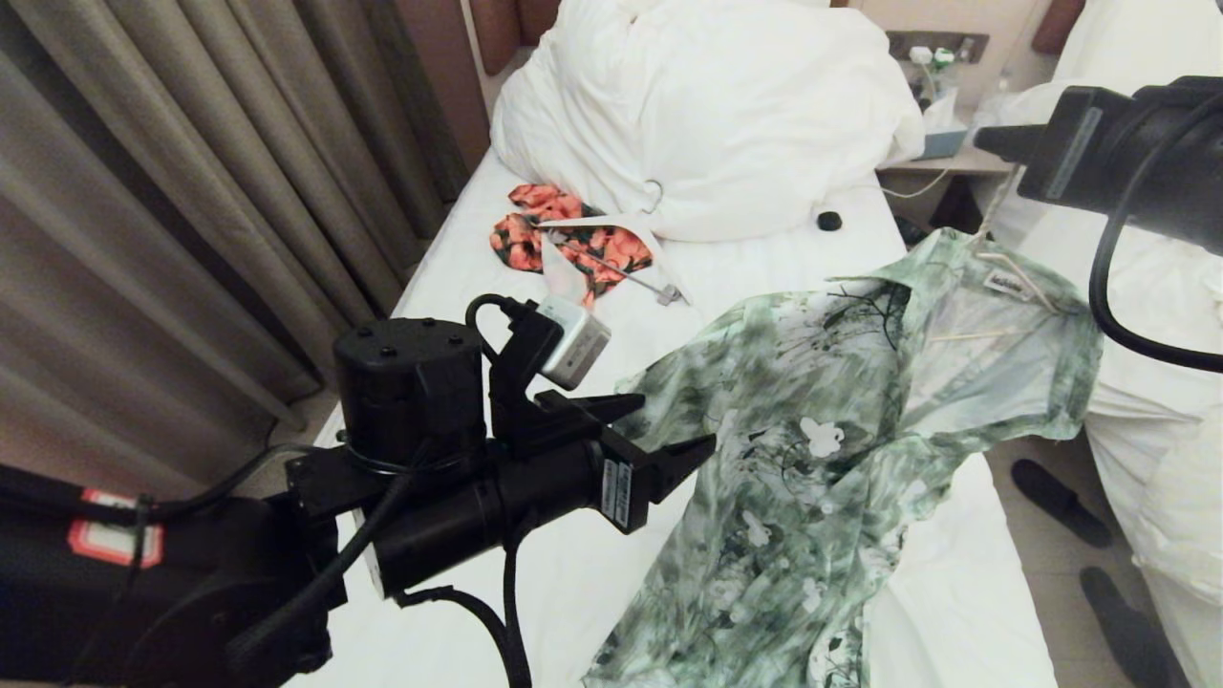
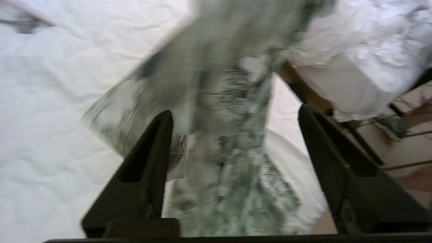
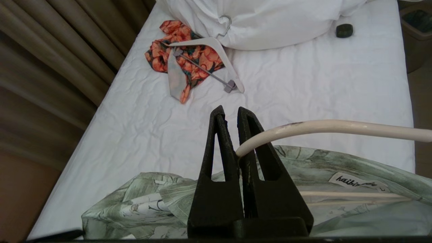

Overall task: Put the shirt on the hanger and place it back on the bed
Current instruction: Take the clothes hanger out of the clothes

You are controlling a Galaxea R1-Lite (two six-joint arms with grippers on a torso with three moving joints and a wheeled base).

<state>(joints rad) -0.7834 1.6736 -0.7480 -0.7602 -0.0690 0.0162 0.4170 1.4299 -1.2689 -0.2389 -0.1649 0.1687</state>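
The pale green printed shirt (image 1: 812,449) hangs on the cream wire hanger (image 1: 1022,272), its lower part draped over the bed (image 1: 764,258). My right gripper (image 1: 989,141) holds it up at the upper right. In the right wrist view that gripper (image 3: 231,109) is shut on the hanger (image 3: 337,126) by its hook, above the shirt (image 3: 152,195) and its white collar label. My left gripper (image 1: 659,430) is open beside the shirt's sleeve. In the left wrist view the left gripper (image 2: 235,109) has its jaws wide apart, with the shirt (image 2: 229,152) beyond them and ungripped.
An orange-and-black garment on a broad white hanger (image 1: 573,239) lies near the pillow heap (image 1: 707,105), with a small dark object (image 1: 829,221) beside it. Curtains (image 1: 143,191) line the left. A second bed (image 1: 1166,459), slippers (image 1: 1061,502) and a nightstand (image 1: 941,158) are at the right.
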